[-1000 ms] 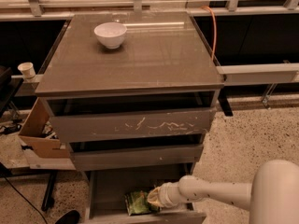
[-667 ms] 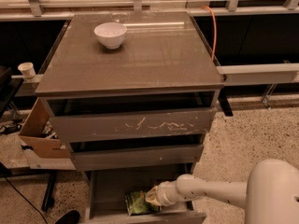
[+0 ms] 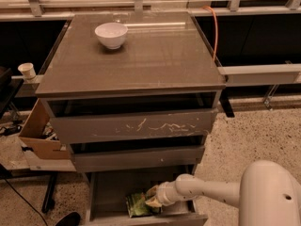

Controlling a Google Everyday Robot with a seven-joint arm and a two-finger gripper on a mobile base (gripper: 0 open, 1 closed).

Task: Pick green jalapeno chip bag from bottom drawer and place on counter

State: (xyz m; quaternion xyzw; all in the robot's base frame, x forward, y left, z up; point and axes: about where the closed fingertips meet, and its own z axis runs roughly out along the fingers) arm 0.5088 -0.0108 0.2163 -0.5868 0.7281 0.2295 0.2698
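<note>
With the arm (image 3: 211,192) reaching in from the right side of the grey cabinet (image 3: 61,126), your gripper (image 3: 153,199) sits low inside the cabinet's bottom drawer (image 3: 113,192), which is pulled out toward you. The gripper is right up against the green jalapeno chip bag (image 3: 137,204), at the bag's right edge. It is partly spread, not clamped on the bag.

The bag lies crumpled on the drawer floor, near the drawer's front lip and about mid-width of the cabinet. The bare grey floor shows behind it and to its left.

The robot's white body (image 3: 270,197) fills the corner nearest you, right of the cabinet.

One level up the cabinet, the middle drawer (image 3: 136,158) is out a little. Above that, the white-scratched drawer front (image 3: 131,126) also stands slightly proud.

Left of the cabinet at drawer height you'll see an open cardboard box (image 3: 37,135). Higher on that side, a small paper cup (image 3: 27,70) sits beside the cabinet top.

The counter (image 3: 141,65) caps the cabinet, glossy. A white bowl (image 3: 111,34) stands upright on its far-left part. An orange cable (image 3: 215,32) runs down past the cabinet's far-right corner.
</note>
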